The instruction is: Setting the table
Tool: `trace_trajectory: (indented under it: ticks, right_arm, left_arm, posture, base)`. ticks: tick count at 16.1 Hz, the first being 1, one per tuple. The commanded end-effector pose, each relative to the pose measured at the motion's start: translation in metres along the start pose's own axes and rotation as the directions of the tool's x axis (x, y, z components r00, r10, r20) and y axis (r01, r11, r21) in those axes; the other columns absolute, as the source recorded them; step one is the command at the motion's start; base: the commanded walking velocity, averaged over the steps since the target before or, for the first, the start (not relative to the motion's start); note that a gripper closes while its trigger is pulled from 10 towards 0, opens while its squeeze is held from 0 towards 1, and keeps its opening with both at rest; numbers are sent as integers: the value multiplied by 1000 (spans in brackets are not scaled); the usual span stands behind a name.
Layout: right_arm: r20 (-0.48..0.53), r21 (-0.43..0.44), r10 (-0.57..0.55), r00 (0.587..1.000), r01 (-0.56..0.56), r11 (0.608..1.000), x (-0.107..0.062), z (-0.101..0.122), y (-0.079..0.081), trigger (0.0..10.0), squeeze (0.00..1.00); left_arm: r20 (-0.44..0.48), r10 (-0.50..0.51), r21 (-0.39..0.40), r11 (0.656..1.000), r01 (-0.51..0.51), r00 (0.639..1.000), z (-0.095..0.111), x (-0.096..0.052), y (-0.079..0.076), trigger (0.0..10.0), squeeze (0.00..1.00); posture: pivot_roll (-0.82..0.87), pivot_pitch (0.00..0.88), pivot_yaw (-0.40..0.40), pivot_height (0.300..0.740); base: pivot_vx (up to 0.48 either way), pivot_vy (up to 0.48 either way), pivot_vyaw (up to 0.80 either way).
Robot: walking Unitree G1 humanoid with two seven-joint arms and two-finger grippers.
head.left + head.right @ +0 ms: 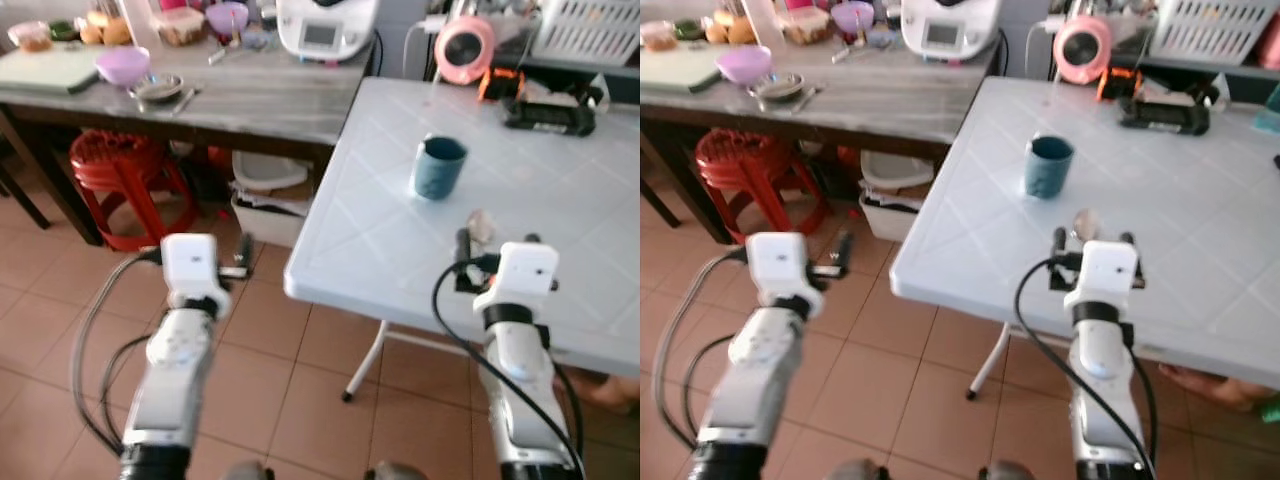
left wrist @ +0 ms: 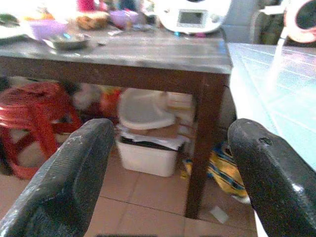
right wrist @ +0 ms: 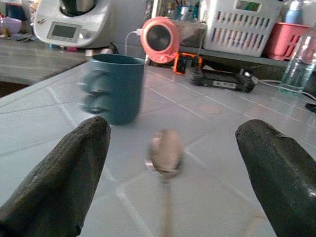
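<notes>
Fingers [image 3: 74,173] spread wide on the right gripper [image 3: 168,173], low over the white table [image 1: 560,200], with a spoon [image 3: 165,153] lying flat between them. Not touching it yet. Blue mug [image 1: 438,167] standing upright just past the spoon, near but apart. Left gripper [image 2: 168,173] wide open too, holding nothing, out over the tiled floor [image 1: 290,370] beside the table edge. Looks like the spoon-picking step, just starting. Next: go down a little more, close on the thin handle, keep clear of the mug.

No lettering can be read anywhere — the white appliance [image 3: 74,22] shows a display, too blurred.
</notes>
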State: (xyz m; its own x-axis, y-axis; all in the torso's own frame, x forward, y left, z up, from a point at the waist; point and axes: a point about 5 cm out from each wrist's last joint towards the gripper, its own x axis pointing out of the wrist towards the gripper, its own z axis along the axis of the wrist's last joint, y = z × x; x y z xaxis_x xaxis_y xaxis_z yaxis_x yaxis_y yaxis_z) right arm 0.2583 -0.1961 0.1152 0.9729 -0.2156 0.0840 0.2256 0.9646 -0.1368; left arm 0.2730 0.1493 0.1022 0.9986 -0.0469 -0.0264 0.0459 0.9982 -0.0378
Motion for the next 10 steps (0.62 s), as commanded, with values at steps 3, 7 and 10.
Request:
trace_trajectory:
  ticks: [3,7,10]
  right_arm:
    - [-10,-2,-25,1000,25,1000,2,-2,-5,10000,0]
    - [-21,21,32,999,-31,999,6,-3,5,10000,0]
    - [8,9,83,997,-83,996,10,3,12,10000,0]
  left_arm:
    - [13,-22,-5,1000,22,1000,2,2,-9,10000,0]
    - [36,-19,-7,1000,20,999,5,3,-8,10000,0]
    - [45,-48,-8,999,48,998,8,1,-9,10000,0]
  posture:
    - [11,0,60,740]
    - [13,0,63,740]
    - [16,4,68,740]
  base:
    - [0,-99,-421]
    - [0,0,0]
    - [0,0,0]
